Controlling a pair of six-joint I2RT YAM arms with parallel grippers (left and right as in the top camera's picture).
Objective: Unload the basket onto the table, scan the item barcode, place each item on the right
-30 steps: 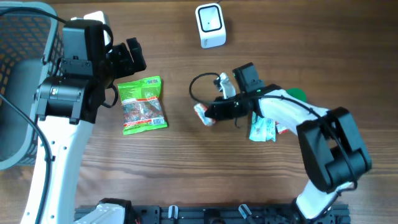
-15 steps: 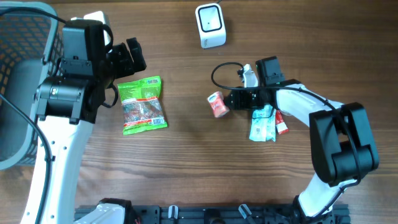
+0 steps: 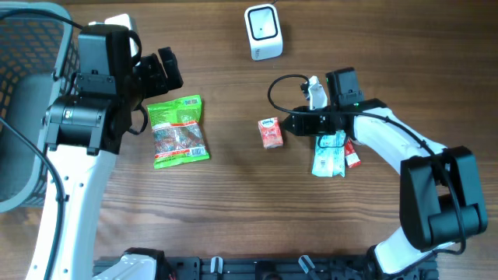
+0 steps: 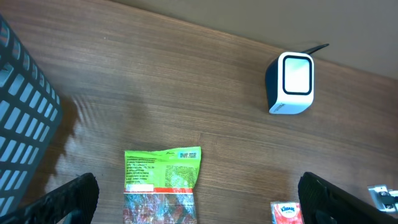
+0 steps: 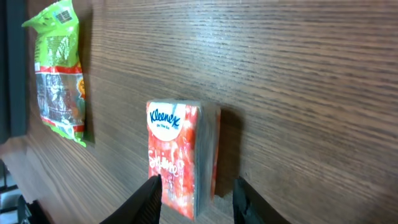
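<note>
A red Kleenex tissue pack (image 3: pixel 270 132) lies on the wooden table, left of my right gripper (image 3: pixel 288 124). In the right wrist view the pack (image 5: pixel 177 155) rests on the table between my right gripper's (image 5: pixel 196 198) fingertips. The jaws are open, with a gap on the right side. The white barcode scanner (image 3: pixel 263 31) stands at the back centre and also shows in the left wrist view (image 4: pixel 291 83). My left gripper (image 3: pixel 162 71) hovers wide open above a green snack bag (image 3: pixel 179 131), holding nothing (image 4: pixel 200 202).
A grey mesh basket (image 3: pixel 31 47) fills the far left. A teal pouch (image 3: pixel 328 155) and a small red packet (image 3: pixel 352 158) lie under my right arm. A black cable (image 3: pixel 280 85) loops by the right wrist.
My right gripper carried the tissue pack to the right, set it on the table and opened its jaws. The left arm has not moved.
</note>
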